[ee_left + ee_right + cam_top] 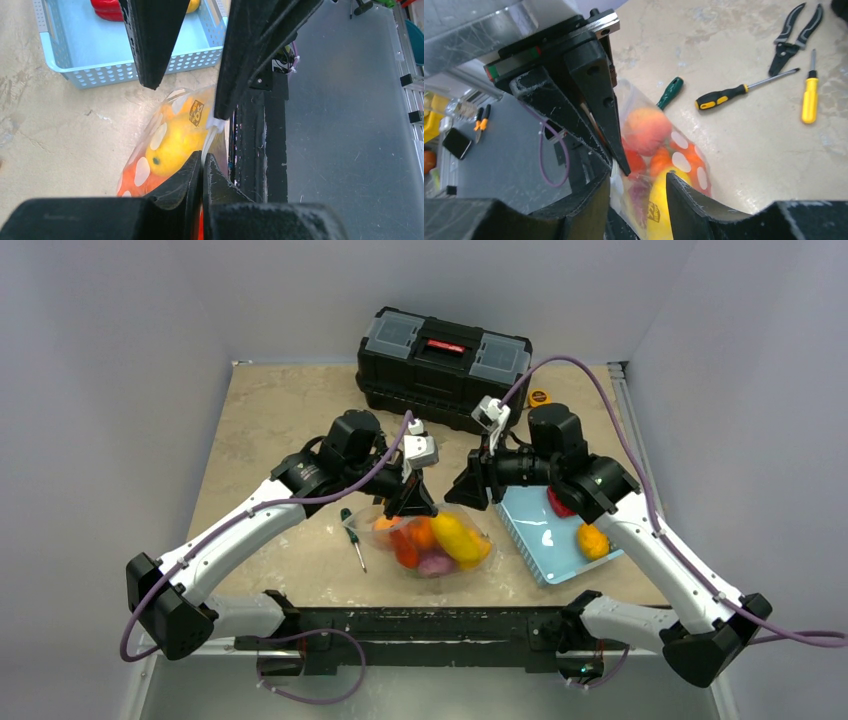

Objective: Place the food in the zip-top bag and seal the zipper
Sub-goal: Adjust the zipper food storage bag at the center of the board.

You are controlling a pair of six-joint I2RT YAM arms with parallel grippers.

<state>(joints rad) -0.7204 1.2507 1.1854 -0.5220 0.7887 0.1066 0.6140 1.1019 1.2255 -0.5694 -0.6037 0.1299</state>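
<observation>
— Two hands gripping the zip-top bag (440, 545)?
— No: left hand (412, 510) clenched on its edge, right hand (455, 492) released just beside it. Bag holds food (455, 538), six o'clock on the desk (270, 420).

Pale grey walls (110, 330) close in a beige marbled table (270, 420) on the left, far and right sides, under soft even light

Soft, even light comes down from overhead, bright enough that the table (270, 420) carries only faint shadows under the arms. A pale sheen lies on the blue basket (530, 522) floor. In the wrist view the left gripper's fingers (100, 220) blur near the lens.
</observation>
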